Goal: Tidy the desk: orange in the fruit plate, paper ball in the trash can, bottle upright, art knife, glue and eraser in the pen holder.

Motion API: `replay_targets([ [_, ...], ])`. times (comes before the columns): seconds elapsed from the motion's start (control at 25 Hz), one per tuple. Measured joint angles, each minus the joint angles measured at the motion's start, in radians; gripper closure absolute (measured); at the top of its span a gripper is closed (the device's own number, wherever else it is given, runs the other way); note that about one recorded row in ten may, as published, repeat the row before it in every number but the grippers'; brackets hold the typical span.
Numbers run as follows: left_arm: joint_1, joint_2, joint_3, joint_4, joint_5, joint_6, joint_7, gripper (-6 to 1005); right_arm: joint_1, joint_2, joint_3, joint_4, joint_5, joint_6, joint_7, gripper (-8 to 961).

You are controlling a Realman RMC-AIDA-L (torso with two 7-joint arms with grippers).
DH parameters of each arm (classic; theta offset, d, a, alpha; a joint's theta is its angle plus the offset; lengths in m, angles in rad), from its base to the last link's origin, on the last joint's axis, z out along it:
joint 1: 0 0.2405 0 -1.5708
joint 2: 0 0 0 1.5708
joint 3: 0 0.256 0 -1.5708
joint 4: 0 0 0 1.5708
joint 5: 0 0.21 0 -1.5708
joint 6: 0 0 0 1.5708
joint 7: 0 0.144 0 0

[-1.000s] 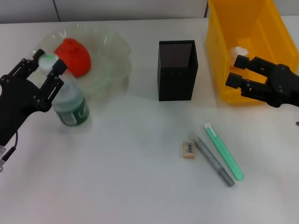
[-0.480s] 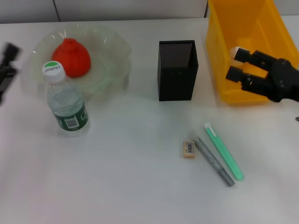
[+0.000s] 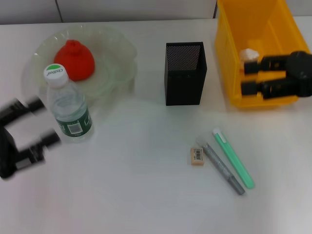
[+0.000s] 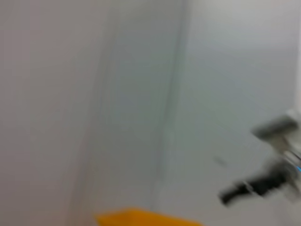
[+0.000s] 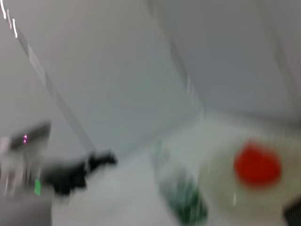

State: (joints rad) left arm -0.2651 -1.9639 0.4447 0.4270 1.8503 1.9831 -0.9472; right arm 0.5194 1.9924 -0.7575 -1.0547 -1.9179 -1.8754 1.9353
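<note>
A: Bottle [image 3: 68,105] position?
B: Upright on table [image 3: 136,195], just right of left end effector [image 3: 41,122], fingers spread, empty

A: Right end effector [image 3: 249,78]?
B: Spread, empty, at trash can [image 3: 234,48] front wall, well apart from eraser [image 3: 197,156]

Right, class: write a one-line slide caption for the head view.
Bottle upright, orange in fruit plate; eraser outside pen holder; both grippers open.

The bottle [image 3: 69,105] carries small print on its white cap, which seems to read "Cestbon", though the letters are too small to be sure. Its green label bears a white patch with unreadable print. The eraser [image 3: 197,156] shows a barcode label, digits illegible.
</note>
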Motion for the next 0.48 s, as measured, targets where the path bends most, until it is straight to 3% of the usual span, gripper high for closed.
replay_targets([
  [0.08,-0.004,0.002,0.086,0.041,0.010,0.000,-0.036,225,0.026,0.000,-0.064,-0.166,-0.111,-0.039,0.178,134],
  [0.2,-0.010,-0.009,0.144,0.081,0.028,-0.007,-0.059,228,0.097,0.026,-0.162,-0.372,-0.370,-0.088,0.381,135],
  [0.32,-0.022,-0.017,0.152,0.083,0.043,-0.022,-0.064,231,0.161,0.058,-0.296,-0.450,-0.614,-0.113,0.524,135],
  [0.48,-0.039,-0.033,0.154,0.078,0.058,-0.064,-0.081,230,0.214,0.092,-0.478,-0.420,-0.819,-0.070,0.640,135],
])
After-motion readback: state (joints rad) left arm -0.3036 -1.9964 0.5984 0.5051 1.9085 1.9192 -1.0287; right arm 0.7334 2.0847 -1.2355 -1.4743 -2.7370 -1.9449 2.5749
